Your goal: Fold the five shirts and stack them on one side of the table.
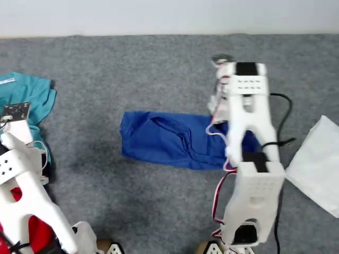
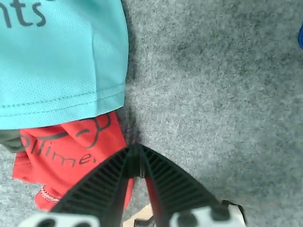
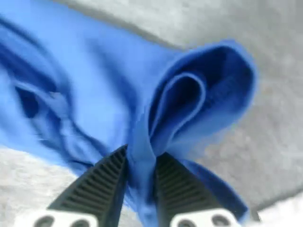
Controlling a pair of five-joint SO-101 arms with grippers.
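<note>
A blue shirt (image 1: 169, 138) lies partly folded across the middle of the grey table. My right gripper (image 3: 141, 160) is shut on a pinched fold of this blue shirt (image 3: 94, 94) at its right end, lifting the cloth into a loop. In the high view the right arm (image 1: 249, 121) stands over that end of the shirt. A teal shirt (image 1: 29, 95) lies at the left edge with a red shirt (image 2: 71, 151) beside it. My left gripper (image 2: 138, 158) hangs shut and holding nothing above bare felt next to the red shirt and the teal shirt (image 2: 61, 61).
A white shirt (image 1: 318, 164) lies at the right edge of the table. The grey felt table (image 1: 132, 69) has open room at the back and in front of the blue shirt. The left arm (image 1: 26, 185) fills the front left corner.
</note>
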